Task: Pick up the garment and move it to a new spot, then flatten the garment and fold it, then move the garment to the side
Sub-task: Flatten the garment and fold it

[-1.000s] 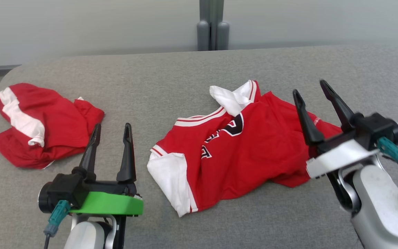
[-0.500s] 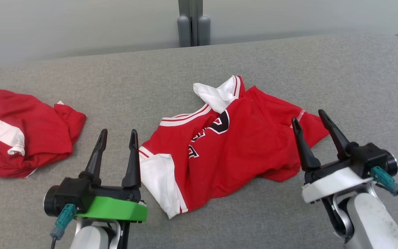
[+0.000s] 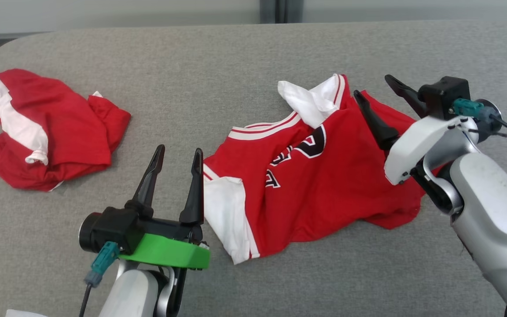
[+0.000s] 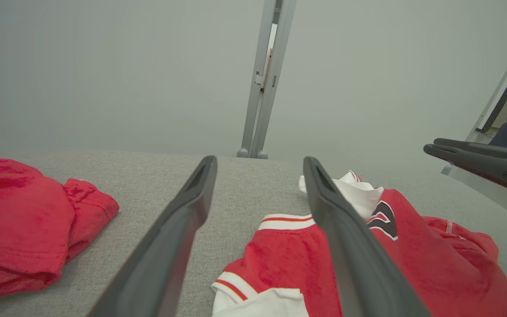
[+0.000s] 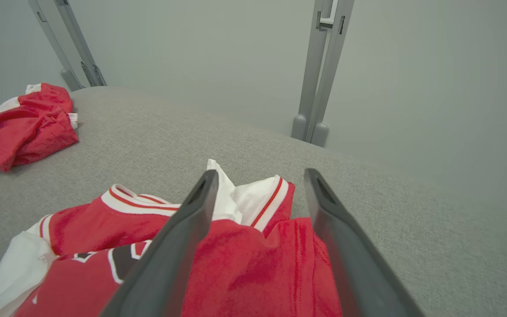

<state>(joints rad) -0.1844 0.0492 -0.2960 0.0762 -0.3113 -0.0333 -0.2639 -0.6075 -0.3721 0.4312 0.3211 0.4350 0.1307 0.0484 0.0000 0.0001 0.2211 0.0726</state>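
Both claws stand spread wide and hold nothing. The left gripper [image 3: 179, 149] hangs low at the near left of the red and white jersey [image 3: 324, 189], its right finger just beside the jersey's white sleeve and lined up with the sleeve's edge in the head view. In the left wrist view that same finger crosses in front of the jersey [image 4: 412, 264] and hides part of its black lettering. The right gripper [image 3: 372, 85] is over the far right part of the jersey, fingers angled toward the white collar flap. In its own wrist view the right gripper [image 5: 260, 171] has red cloth between and below its fingers, though whether either finger touches the cloth cannot be told from here.

The jersey lies crumpled, right of centre on the grey padded table [image 3: 236, 66]. The pale right forearm covers its right edge, and the lettering is folded and unreadable. A second red and white garment [image 3: 60, 132] lies bunched at the far left, well apart. A grey post [image 5: 319, 79] stands behind the table against the pale wall.
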